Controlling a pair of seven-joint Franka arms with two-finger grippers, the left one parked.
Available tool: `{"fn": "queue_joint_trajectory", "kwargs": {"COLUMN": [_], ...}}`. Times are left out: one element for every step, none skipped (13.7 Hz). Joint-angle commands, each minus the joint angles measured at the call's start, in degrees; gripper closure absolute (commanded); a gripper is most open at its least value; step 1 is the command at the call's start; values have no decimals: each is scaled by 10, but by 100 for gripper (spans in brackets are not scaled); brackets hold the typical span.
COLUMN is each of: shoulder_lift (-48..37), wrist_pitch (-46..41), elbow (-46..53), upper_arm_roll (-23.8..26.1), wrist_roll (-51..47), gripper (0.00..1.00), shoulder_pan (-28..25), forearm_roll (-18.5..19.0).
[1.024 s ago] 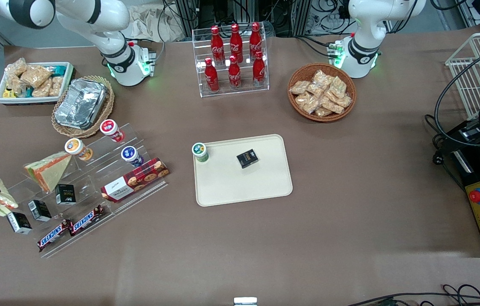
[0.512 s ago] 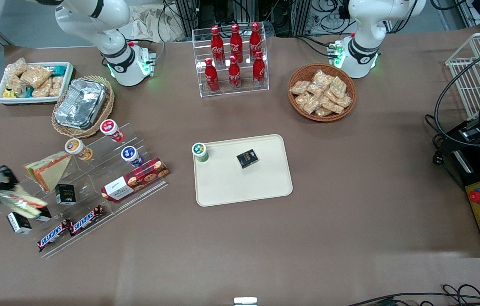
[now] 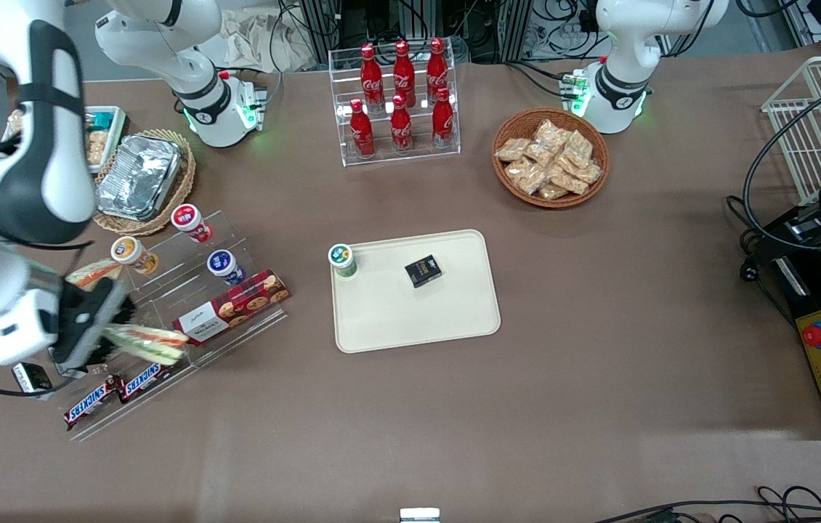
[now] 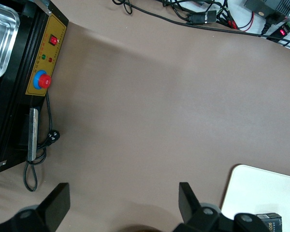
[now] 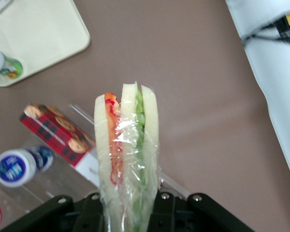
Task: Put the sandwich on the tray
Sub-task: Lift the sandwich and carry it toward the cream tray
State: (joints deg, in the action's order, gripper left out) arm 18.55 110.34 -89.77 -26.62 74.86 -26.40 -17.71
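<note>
My right gripper (image 3: 109,335) is shut on the sandwich (image 3: 149,343), a clear-wrapped wedge of pale bread with red and green filling stripes (image 5: 127,159). It hangs above the acrylic step shelf (image 3: 163,305), over the biscuit box and the Snickers bars. The cream tray (image 3: 454,319) lies at the table's middle, toward the parked arm from the gripper. On the tray stand a green-lidded cup (image 3: 342,260) at one corner and a small black box (image 3: 423,271). The wrist view also shows the tray's corner (image 5: 43,34).
The shelf carries a red biscuit box (image 3: 231,307), Snickers bars (image 3: 120,391), small cups (image 3: 224,266), black boxes (image 3: 31,376) and an orange-banded wedge (image 3: 94,274). Farther from the camera are a foil container (image 3: 140,176), a cola rack (image 3: 399,102) and a snack basket (image 3: 551,157).
The right arm has swung from the table's working-arm end toward the tray, carrying the sandwich over the shelf. Nothing on the tray has moved.
</note>
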Motion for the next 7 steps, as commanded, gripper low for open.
{"fn": "queue_joint_trajectory", "kwargs": {"shoulder_lift": [21, 28, 38, 50, 65, 81, 97], "wrist_pitch": [41, 50, 64, 84, 104, 122, 142], "elbow": [0, 0, 0, 0, 0, 0, 0], "upper_arm_roll": [2, 7, 7, 7, 8, 10, 10], "wrist_roll": [1, -2, -6, -4, -4, -3, -4], "gripper": [100, 100, 100, 100, 100, 100, 100], "shoulder_pan": [-56, -80, -103, -119, -131, -147, -162], "forearm_roll": [-22, -20, -20, -21, -22, -21, -21]}}
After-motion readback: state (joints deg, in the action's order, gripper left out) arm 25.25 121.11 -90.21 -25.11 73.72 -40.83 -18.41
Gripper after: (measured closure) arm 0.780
